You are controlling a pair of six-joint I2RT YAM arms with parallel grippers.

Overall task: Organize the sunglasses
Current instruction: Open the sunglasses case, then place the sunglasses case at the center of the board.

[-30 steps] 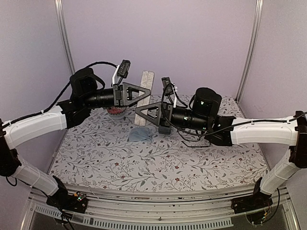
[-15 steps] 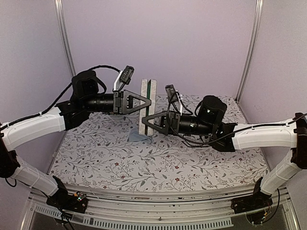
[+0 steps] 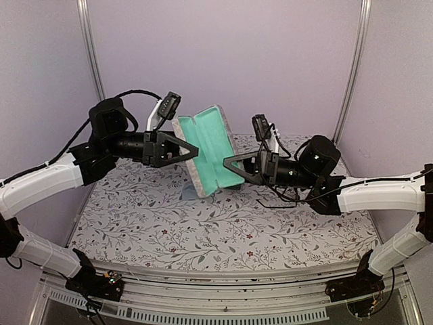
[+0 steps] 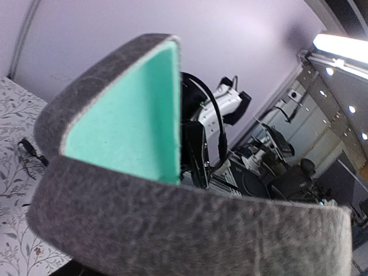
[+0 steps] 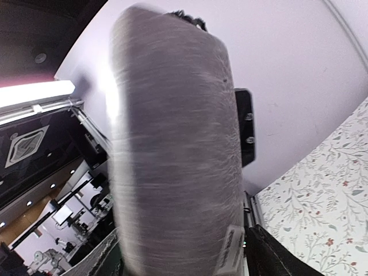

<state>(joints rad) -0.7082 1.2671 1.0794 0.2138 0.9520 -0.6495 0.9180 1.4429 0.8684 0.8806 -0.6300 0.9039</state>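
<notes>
Left gripper [image 3: 189, 154] and right gripper [image 3: 230, 163] each clamped on opposite rim of grey case [image 3: 206, 139], holding it aloft, spread open, teal lining showing. Sunglasses [image 3: 274, 203]: one thin black frame flat on tabletop [image 3: 203, 237], right of centre, under right arm; second pair not seen. Light blue cloth [image 3: 193, 194] beneath case. Step, likely: readying case. Next calls for lowering case open, freeing one gripper for frame.

Floral table [image 3: 203, 233], sunglasses [image 4: 26, 148] on it

Pale lilac walls [image 3: 223, 54] are seen across the upper frame, edged by metal posts [image 3: 91, 54]. The lower frame is filled by a floral-patterned table [image 3: 223, 237]. A lit ceiling strip [image 4: 345, 46] is shown upper right in the left wrist view.
</notes>
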